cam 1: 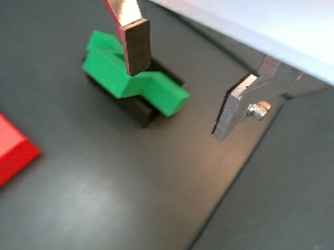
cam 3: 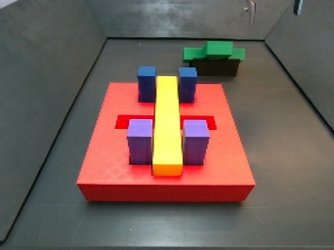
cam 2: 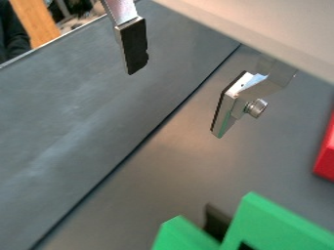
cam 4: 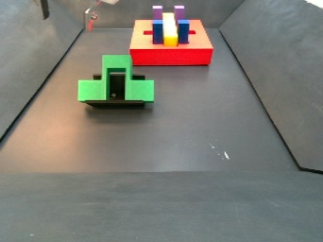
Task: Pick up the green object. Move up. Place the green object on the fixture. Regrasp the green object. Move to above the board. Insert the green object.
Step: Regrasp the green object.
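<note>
The green object (cam 3: 216,52) is a bright green notched piece resting on the small dark fixture (cam 3: 217,68), beyond the far end of the red board (cam 3: 115,168). It also shows in a side view (cam 4: 116,88) and in both wrist views (cam 1: 124,73) (cam 2: 248,229). My gripper (cam 1: 183,95) is open and empty. It hovers above and to one side of the piece. In both side views only the fingertips show at the upper edge (cam 3: 274,8) (cam 4: 70,13).
The board (cam 4: 190,57) carries two blue posts (cam 3: 147,80), two purple posts (cam 3: 141,142) and a long yellow bar (cam 3: 167,122). Its red corner shows in a wrist view (cam 1: 14,146). Grey walls enclose the dark floor on both sides.
</note>
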Available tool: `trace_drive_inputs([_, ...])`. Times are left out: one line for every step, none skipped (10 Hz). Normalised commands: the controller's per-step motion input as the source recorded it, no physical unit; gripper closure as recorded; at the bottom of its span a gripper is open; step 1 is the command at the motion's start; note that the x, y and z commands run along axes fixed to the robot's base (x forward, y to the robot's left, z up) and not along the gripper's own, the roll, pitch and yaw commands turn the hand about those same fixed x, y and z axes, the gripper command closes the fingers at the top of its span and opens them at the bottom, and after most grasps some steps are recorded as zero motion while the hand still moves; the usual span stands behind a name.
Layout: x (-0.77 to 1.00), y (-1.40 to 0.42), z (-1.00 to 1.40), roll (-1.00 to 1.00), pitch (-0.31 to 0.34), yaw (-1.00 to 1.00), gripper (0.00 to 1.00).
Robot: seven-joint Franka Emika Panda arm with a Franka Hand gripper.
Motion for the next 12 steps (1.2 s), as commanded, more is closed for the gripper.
trace_drive_inputs([0.08,0.21,0.07,0.63,0.000,0.18,0.00])
trace_drive_inputs([-0.25,0.31,0.15,0.19,0.000,0.00,0.00])
trace_drive_inputs([-0.65,0.27,0.21,0.00,0.137,-0.33,0.00])
trace_drive_inputs([-0.62,0.19,0.17,0.00,0.203,-0.44,0.00])
trace_drive_inputs([-0.54,0.15,0.17,0.00,0.217,-0.52,0.00])
trace_drive_inputs([-0.50,0.11,0.11,-0.06,0.206,-0.54,0.00])
trace_drive_inputs([-0.42,0.18,0.08,-0.08,0.240,-0.56,0.00])
trace_drive_inputs([-0.34,0.15,0.00,-0.02,0.266,-0.50,0.00])
trace_drive_inputs([-0.25,0.06,-0.19,0.09,0.249,-0.33,0.00])
trace_drive_inputs([-0.04,0.00,-0.41,0.34,0.129,-0.04,0.00])
trace_drive_inputs([0.06,-0.05,-0.34,0.28,0.054,0.25,0.00])
trace_drive_inputs([0.33,-0.05,-0.26,0.08,0.003,0.80,0.00])
